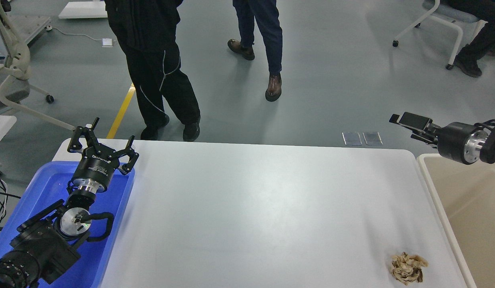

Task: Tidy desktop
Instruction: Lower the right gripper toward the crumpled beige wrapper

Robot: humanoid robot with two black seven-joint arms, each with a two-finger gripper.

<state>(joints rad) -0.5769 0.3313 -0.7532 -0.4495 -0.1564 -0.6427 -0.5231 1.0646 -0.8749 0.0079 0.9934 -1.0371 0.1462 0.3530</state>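
Grey flooring is showing behind, with two people standing beyond the far edge and chairs at both sides. Head view, one entry: the desktop [263,208], a white surface, is lying almost bare, carrying one crumpled brown paper wad [408,268] near its front right corner. A blue tray [119,200] is sitting at its left end, a beige bin [463,208] at its right. The left gripper [102,147] is hovering over the tray, jaws spread wide and empty. The right gripper [407,122] is hanging above the bin's far corner; whether its jaws are apart, I cannot tell. Judged step: clearing the last scrap. The wad is lying well apart from both jaws, nearer the right; reaching down to it seems called for, then binning it.
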